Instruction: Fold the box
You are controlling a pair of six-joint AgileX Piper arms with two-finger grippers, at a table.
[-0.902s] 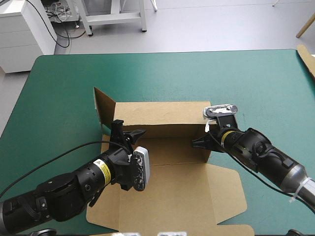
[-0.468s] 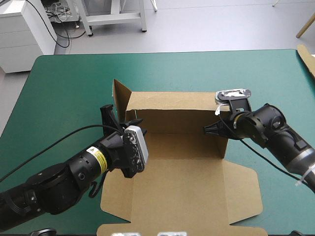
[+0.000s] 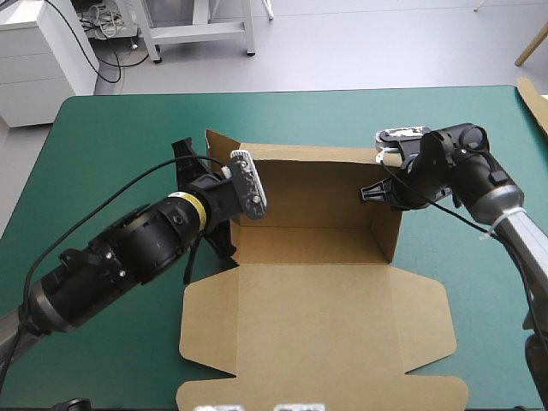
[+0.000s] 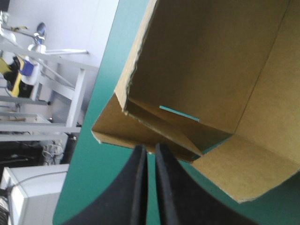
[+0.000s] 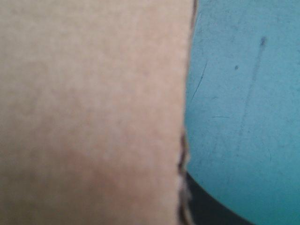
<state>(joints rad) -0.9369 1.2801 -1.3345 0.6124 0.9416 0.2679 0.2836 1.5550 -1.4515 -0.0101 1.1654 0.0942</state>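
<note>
Farther back: box (image 3: 308, 312), in right claw's grip

The left arm enters from lower left, left gripper (image 4: 150, 149) pinched nearly closed beside the box (image 3: 317, 300); right gripper (image 3: 368, 193), centre-right, clamps it.

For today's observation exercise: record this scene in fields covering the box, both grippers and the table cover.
box: brown board, back wall upright, lid flat toward the near edge
left gripper: nearly shut beside the box's left flap
right gripper: shut on the box's right wall
table cover: teal-green, under the box
</note>
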